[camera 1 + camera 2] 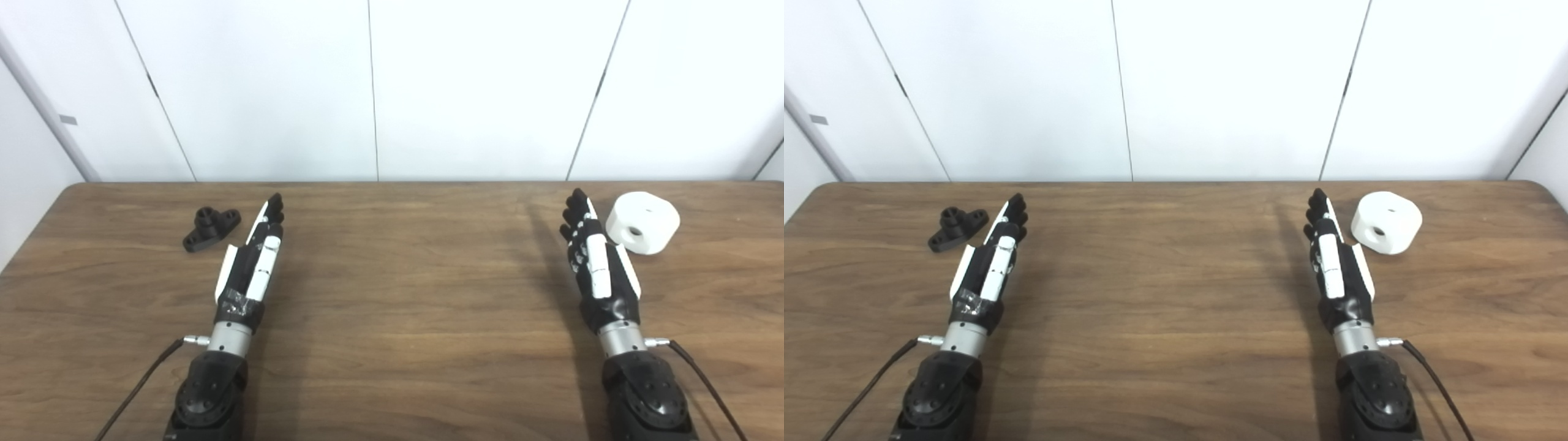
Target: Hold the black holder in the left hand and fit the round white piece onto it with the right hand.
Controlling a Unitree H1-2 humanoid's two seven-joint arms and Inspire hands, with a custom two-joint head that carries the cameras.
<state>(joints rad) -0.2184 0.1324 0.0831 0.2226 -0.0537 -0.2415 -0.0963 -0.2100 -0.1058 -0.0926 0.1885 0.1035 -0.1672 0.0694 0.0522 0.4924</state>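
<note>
**Holder and white piece: both on the tabletop, neither grasped**

Item 1. Left robot hand (254, 254). Comes in from the bottom edge on the left side, forearm nearest the viewer, fingers stretched flat and pointing away toward the far edge, leaning slightly right. Holds nothing; fingers extended, none curled.

Item 2. Right robot hand (597, 257). Mirror position on the right side, fingers likewise straight and empty, leaning slightly left toward the far edge.

Item 3. Tabletop (404, 294). Brown wood grain; the wide stretch between the two arms carries nothing in view.

Item 4. Black holder (211, 228). Lies on the tabletop to the left of the left robot hand, level with its fingers, near but apart. Flat base with a short raised collar standing up at its middle; long axis runs diagonally, near-left to far-right. The left robot hand is by far the nearer one.

Item 5. Round white piece (643, 222). Squat cylinder just beside the right fingertips, on their right. A dark hole shows in the side wall facing the viewer, and a small mark on the top face. Whether it touches the right robot hand cannot be told.

Item 6. White panelled wall (373, 92). Behind the far edge.

Assessment: task not begun. Each robot hand would need to shift outward, the left leftward to the holder first.
</note>
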